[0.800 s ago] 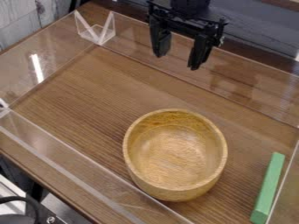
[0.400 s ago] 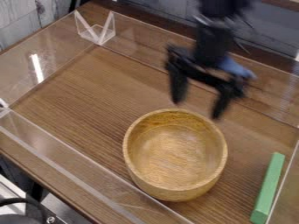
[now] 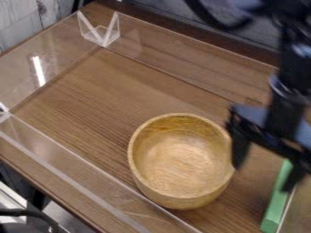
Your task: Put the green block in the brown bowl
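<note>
Claw (image 3: 270,157) first: it hangs pointing down, blurred, with its two dark fingers spread wide and nothing between them. One finger (image 3: 239,151) shows in front of the bowl's far right rim; the other, though blurred, shows in front of the green block's far end.

What matters for the next move is how the green block (image 3: 279,207) lies against that claw. The block sits just below and a touch to the right of the claw as the camera sees it, nearer the viewer, flat on the table. Its long axis runs almost straight up and down the picture, leaning slightly right at the far end, and that far end disappears behind the claw. The spread fingers look much wider apart than the width of the bar, which I judge suits a pinch across its narrow sides. How high the claw stands above the block I cannot tell.

To the claw's left, touching nothing, sits the brown bowl (image 3: 183,159), empty, its rim close beside the near finger. A lift and a short carry leftward would reach it.

Underneath is a dark wood-grain table (image 3: 109,91), boxed in by clear plastic walls (image 3: 55,159) that catch reflections. A small clear stand (image 3: 100,29) sits far off to the upper left.
</note>
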`<state>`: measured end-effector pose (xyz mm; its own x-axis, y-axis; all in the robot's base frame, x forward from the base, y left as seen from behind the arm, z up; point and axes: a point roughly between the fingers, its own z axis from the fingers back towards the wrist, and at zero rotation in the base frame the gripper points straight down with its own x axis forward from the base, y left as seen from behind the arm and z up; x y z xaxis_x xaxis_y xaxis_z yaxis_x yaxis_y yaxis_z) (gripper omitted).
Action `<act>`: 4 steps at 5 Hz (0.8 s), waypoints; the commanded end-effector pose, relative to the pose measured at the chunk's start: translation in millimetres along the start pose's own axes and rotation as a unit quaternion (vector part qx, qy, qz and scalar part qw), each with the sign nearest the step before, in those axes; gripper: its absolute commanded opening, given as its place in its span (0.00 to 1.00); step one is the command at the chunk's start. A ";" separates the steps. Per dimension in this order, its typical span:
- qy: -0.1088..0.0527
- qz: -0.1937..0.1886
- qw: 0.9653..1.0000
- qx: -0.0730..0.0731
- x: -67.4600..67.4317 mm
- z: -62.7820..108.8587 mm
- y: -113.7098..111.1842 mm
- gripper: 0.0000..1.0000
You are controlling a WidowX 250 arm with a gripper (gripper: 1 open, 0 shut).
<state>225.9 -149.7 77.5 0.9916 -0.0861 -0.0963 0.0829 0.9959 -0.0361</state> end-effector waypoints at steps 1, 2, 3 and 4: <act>-0.033 0.001 0.999 -0.010 -3.1 -3.1 -2.6 1.00; -0.041 -0.004 0.999 -0.019 -3.9 -7.5 -6.2 1.00; -0.045 -0.009 0.999 -0.022 -2.6 -10.5 -7.2 1.00; -0.048 -0.014 0.998 -0.024 -1.9 -13.1 -7.3 1.00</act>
<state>218.2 -153.5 54.1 0.9937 -0.1049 -0.0392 0.1022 0.9926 -0.0659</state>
